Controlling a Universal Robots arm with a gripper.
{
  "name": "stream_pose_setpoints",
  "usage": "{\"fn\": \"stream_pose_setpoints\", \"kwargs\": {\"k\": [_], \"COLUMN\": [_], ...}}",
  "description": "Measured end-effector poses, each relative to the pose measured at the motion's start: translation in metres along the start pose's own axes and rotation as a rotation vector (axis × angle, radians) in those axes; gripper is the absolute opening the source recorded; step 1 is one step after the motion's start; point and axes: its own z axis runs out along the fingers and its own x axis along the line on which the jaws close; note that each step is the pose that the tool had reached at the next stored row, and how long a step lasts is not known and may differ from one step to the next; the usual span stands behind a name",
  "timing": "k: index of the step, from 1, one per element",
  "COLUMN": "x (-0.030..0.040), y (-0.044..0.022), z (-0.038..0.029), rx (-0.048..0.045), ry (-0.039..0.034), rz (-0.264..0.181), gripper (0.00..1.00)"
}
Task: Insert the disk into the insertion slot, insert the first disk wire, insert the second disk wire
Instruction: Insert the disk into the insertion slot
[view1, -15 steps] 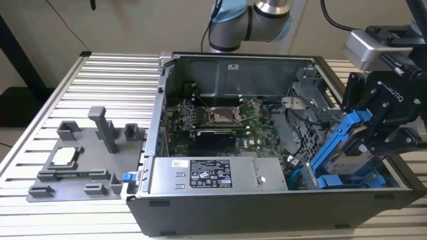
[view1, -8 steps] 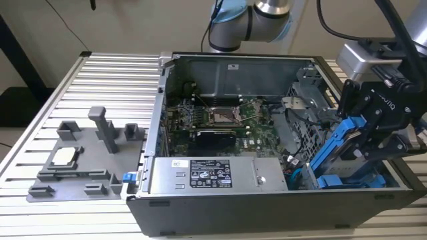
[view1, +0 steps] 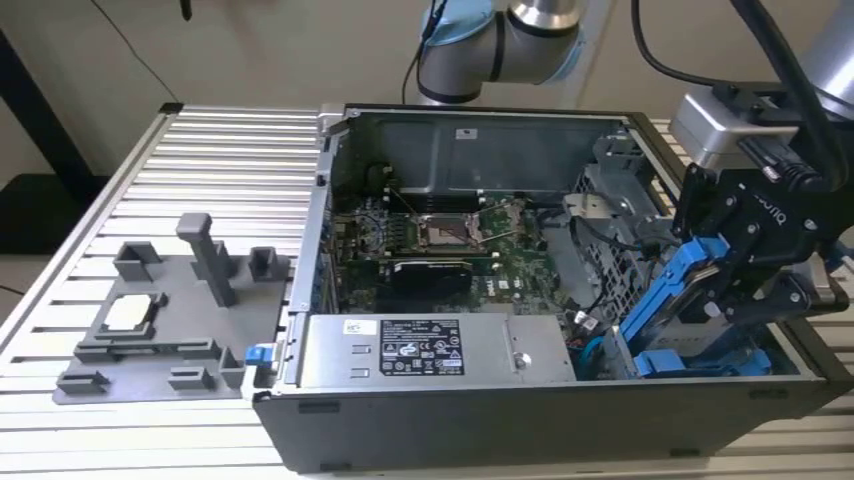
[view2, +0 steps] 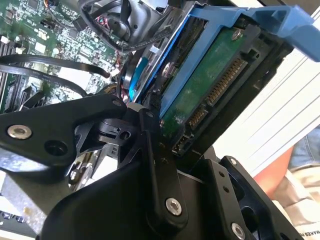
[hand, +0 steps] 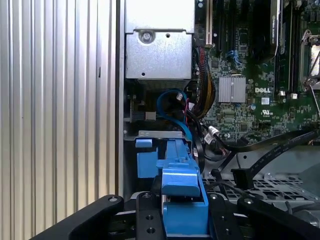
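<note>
My gripper (view1: 731, 300) is shut on the disk (view1: 678, 290), a drive in a bright blue frame. It holds the disk steeply tilted over the right front corner of the open computer case. The disk's lower end dips toward the insertion slot (hand: 156, 134) in the grey perforated cage (view1: 603, 262). In the second wrist view the disk's green circuit side and connector row (view2: 210, 85) face the camera. In the first wrist view the blue frame (hand: 182, 187) sits between my black fingers (hand: 145, 217). Loose black wires with a plug (hand: 243, 177) lie over the cage, and a blue wire (hand: 172, 107) curls beyond.
Another blue-framed drive (view1: 721, 362) lies under the held one. A grey box with a black-and-white sticker (view1: 420, 350) fills the case front, behind it the motherboard (view1: 441, 235). A grey fixture (view1: 160, 320) stands on the ribbed table (view1: 214, 150). Part of a person (view2: 295, 170) is nearby.
</note>
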Motion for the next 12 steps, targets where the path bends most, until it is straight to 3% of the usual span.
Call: {"fn": "stream_pose_setpoints", "kwargs": {"k": [4, 10, 12], "x": [0.0000, 0.0000, 0.0000], "y": [0.0000, 0.0000, 0.0000], "z": [0.0001, 0.0004, 0.0005], "rx": [0.0000, 0.0000, 0.0000], "ry": [0.0003, 0.0001, 0.0001], "rz": [0.000, 0.000, 0.000], "gripper": [0.34, 0.58, 0.58]}}
